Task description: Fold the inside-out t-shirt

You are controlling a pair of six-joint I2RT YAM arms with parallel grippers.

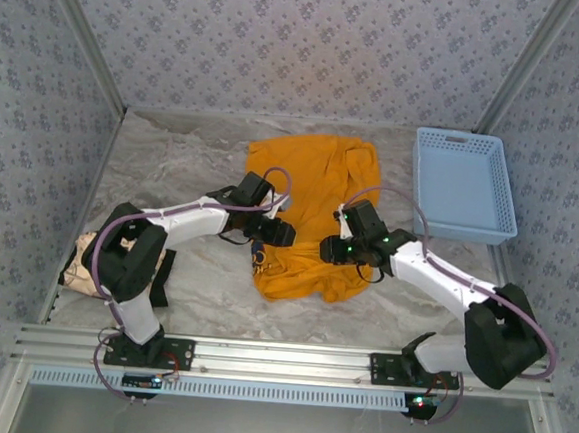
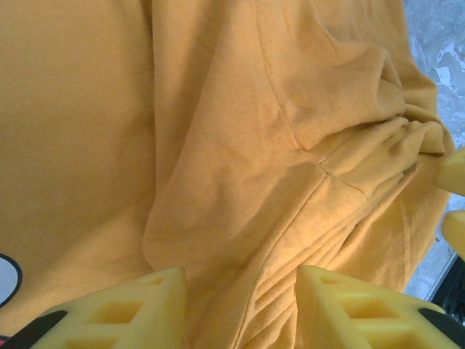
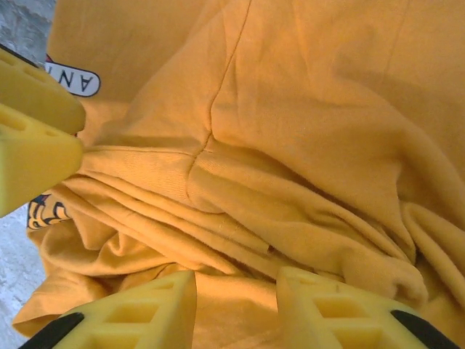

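Observation:
The inside-out t-shirt, plain orange-yellow, lies rumpled in the middle of the table, long from far to near. A small dark print peeks out at its near left edge. My left gripper is low over the shirt's left side and my right gripper over its right side, close together and facing each other. In the left wrist view the left gripper has a ridge of bunched t-shirt between its fingers. The right gripper is part open above a thick fold of t-shirt. The left gripper's fingers are apart at the right wrist view's left edge.
A light blue basket stands at the back right. A beige cloth lies by the left arm's elbow at the table's left edge. Patterned walls close in the table on three sides, and a metal rail runs along the front.

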